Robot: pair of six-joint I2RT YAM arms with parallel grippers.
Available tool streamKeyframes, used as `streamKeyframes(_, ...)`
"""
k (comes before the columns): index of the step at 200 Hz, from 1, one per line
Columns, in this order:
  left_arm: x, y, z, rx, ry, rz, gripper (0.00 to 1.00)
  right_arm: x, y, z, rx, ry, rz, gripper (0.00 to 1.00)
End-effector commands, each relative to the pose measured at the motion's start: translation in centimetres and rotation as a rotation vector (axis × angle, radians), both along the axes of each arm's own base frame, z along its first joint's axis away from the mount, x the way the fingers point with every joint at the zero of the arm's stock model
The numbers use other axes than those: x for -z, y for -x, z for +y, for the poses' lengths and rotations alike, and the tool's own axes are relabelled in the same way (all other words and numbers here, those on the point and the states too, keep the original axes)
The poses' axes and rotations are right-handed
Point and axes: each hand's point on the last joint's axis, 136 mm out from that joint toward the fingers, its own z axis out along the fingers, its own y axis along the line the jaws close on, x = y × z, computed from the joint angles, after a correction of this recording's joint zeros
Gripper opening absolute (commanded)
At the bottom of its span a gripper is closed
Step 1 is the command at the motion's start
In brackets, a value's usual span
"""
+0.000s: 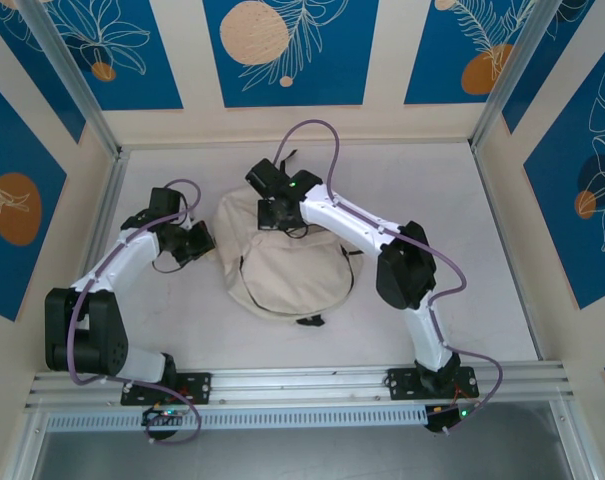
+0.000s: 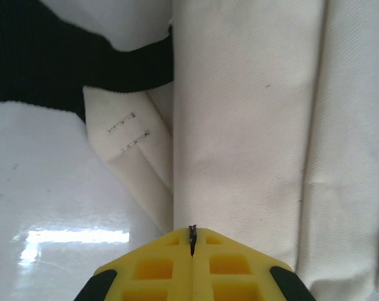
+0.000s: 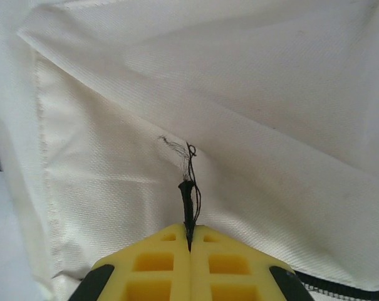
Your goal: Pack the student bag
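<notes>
With right claw (image 3: 189,237) pinching a black cord (image 3: 188,194) at 12 o'clock of the bag (image 1: 282,275); left claw (image 2: 192,237) pressed together at its 9 o'clock. Lying in middle of table (image 1: 452,250). Probably zip work; cannot tell if packed.

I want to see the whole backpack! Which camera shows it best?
The top external view: the whole student bag shows there, outline and all. The left wrist view gives a close-up of its cream cloth folds; the right wrist view, cloth plus a black strand pinched in the right end effector.
</notes>
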Motion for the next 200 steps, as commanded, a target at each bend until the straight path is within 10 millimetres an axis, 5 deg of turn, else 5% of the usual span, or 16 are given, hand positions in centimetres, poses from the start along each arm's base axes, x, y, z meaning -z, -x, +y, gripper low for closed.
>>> streamKeyframes(1, -2.6, -0.3, -2.2, 0.058, 0.14, -0.064, 0.16, -2.8, 0.3, 2.2, -0.09, -0.183, 0.007, 0.0)
streamKeyframes(34, -4.5, -0.3, -5.0, 0.136, 0.261, -0.103, 0.42, -3.3, 0.5, 3.8, -0.131, -0.272, 0.032, 0.0)
streamKeyframes(113, -3.1, 1.4, -10.5, 0.216, 0.429, -0.059, 0.51, -4.5, 0.7, 5.2, -0.182, -0.394, 0.069, 0.0)
streamKeyframes(166, -2.9, -0.3, -11.2, 0.193, 0.434, -0.088, 0.44, -4.4, 0.9, 5.3, -0.178, -0.42, 0.094, 0.0)
streamKeyframes(200, -2.1, -0.9, -10.6, 0.158, 0.391, -0.083, 0.21, -4.3, 0.9, 5.0, -0.171, -0.412, 0.097, 0.0)
